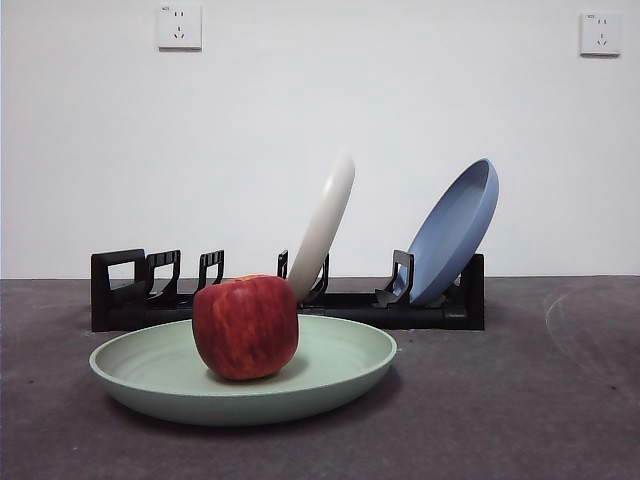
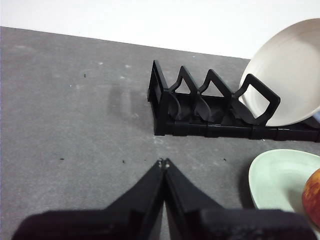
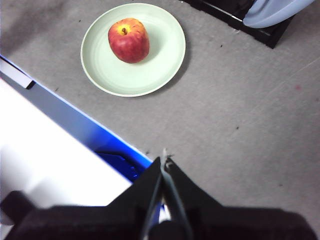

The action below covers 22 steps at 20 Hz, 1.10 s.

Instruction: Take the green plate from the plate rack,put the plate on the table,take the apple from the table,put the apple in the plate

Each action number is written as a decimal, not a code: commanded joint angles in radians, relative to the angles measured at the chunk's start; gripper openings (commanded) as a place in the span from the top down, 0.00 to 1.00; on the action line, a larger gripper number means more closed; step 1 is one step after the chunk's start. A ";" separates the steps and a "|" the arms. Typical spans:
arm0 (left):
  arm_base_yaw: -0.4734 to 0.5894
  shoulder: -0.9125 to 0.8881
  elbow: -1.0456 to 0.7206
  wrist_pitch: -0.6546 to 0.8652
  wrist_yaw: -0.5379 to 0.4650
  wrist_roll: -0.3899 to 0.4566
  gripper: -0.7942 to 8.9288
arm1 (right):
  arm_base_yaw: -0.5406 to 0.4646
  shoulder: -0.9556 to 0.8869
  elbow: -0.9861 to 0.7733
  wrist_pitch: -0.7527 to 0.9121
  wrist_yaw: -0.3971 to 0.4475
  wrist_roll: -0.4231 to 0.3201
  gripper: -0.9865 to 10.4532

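The green plate [image 1: 330, 375] lies flat on the table [image 1: 520, 400] in front of the plate rack [image 1: 280, 305]. The dark-red apple [image 1: 246, 327] stands on the plate, near its middle. The right wrist view shows the plate [image 3: 150, 65] with the apple [image 3: 129, 40] from above. The left wrist view shows the plate's edge [image 2: 280, 175], a bit of the apple [image 2: 312, 197] and the rack's end [image 2: 200, 112]. My left gripper [image 2: 163, 162] is shut and empty, above the table beside the rack. My right gripper [image 3: 164, 161] is shut and empty, well away from the plate.
A cream-white plate [image 1: 325, 225] and a blue plate [image 1: 455, 230] lean in the rack. The right wrist view shows the table's edge with a blue-and-white surface [image 3: 55, 145] beyond it. Two wall sockets [image 1: 179, 27] sit on the white wall behind.
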 commanded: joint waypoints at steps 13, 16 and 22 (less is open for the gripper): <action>0.003 0.000 -0.006 0.009 0.005 0.013 0.92 | -0.529 -0.035 -0.111 0.443 0.113 -0.164 0.91; 0.003 0.000 -0.006 0.009 0.005 0.013 0.92 | -0.716 -0.089 -0.307 0.690 -0.084 -0.309 0.91; 0.003 0.000 -0.006 0.009 0.005 0.013 0.92 | -0.935 -0.261 -0.822 1.184 -0.262 -0.336 0.91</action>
